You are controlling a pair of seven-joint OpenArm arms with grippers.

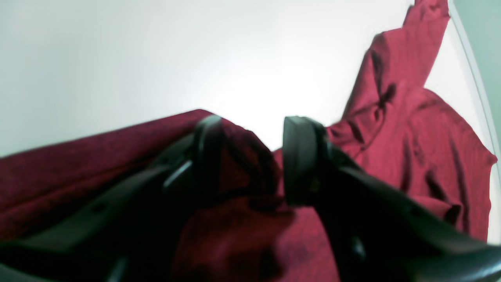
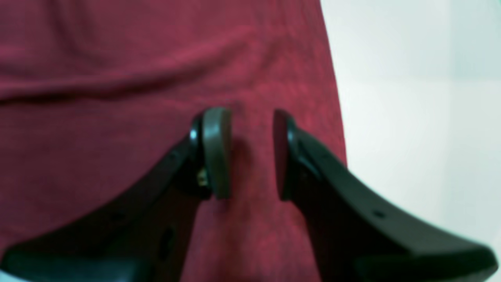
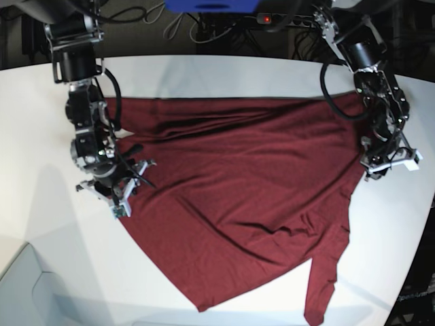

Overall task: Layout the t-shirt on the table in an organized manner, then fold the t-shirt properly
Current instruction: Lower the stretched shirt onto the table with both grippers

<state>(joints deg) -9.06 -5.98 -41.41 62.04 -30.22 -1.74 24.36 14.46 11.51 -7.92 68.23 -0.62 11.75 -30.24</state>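
Observation:
The dark red t-shirt (image 3: 238, 190) lies spread and wrinkled across the white table (image 3: 224, 68), one sleeve trailing toward the front edge. My right gripper (image 3: 122, 190) rests over the shirt's left edge. In the right wrist view its jaws (image 2: 250, 152) stand open over flat cloth (image 2: 117, 58), with nothing pinched between them. My left gripper (image 3: 384, 166) is at the shirt's right edge. In the left wrist view it (image 1: 254, 156) stands with its fingers apart, a raised fold of cloth (image 1: 411, 137) between them and bare table (image 1: 117, 58) beyond.
Cables and a power strip (image 3: 272, 19) with a red light lie behind the table's far edge. The table's curved rim (image 3: 425, 204) runs close to my left gripper. White tabletop (image 2: 411, 117) shows just right of the shirt's edge in the right wrist view.

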